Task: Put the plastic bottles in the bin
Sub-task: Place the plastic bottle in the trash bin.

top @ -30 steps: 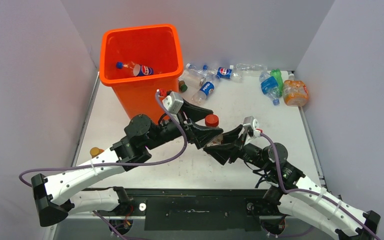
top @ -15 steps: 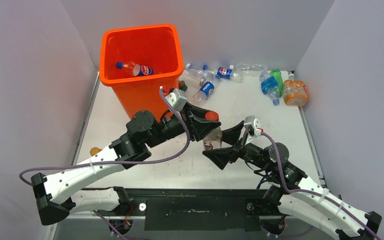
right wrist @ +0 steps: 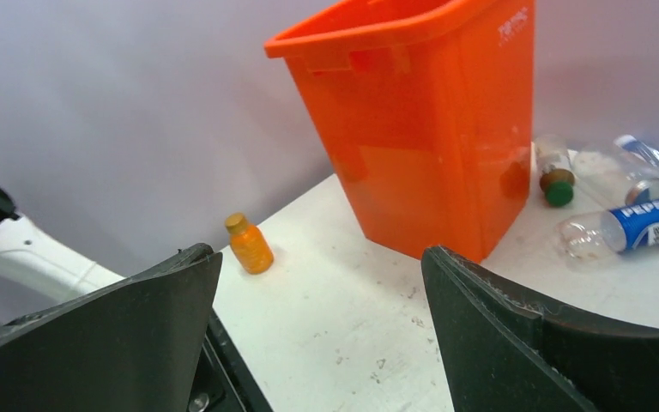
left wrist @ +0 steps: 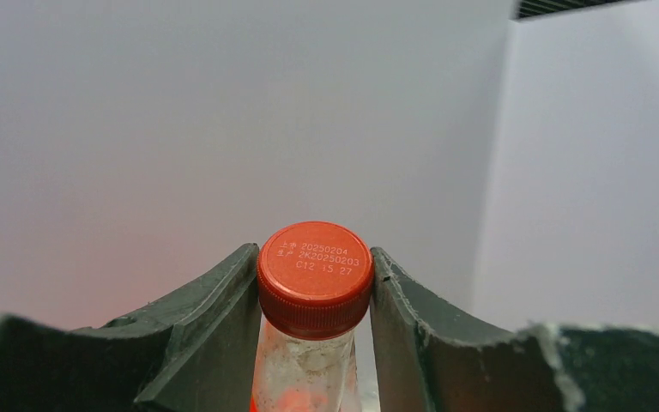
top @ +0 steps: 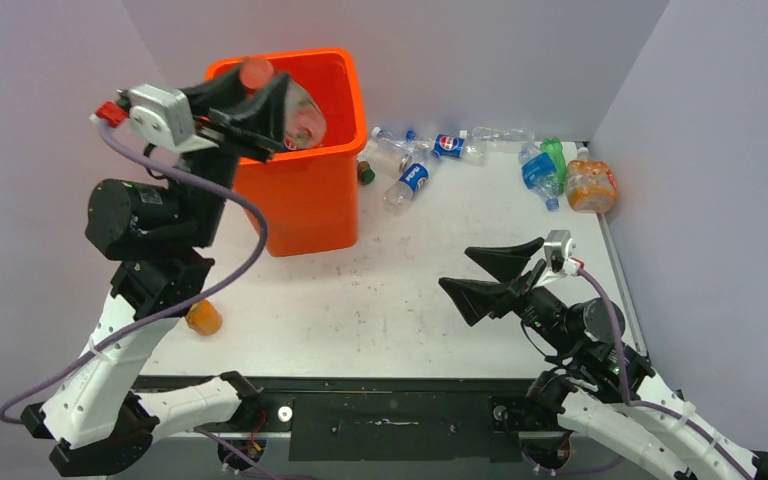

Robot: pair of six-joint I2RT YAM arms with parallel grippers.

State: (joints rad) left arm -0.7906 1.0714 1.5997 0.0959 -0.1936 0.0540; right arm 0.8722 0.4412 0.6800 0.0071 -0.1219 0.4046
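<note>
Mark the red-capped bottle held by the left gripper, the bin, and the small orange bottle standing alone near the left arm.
red-capped bottle (left wrist: 314, 279), left wrist view, on its cap.
bin (right wrist: 429, 154), right wrist view, on its outer wall.
small orange bottle (right wrist: 251, 250), right wrist view, on its body.

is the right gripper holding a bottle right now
No, the right gripper is wide open with nothing between its fingers.
</note>
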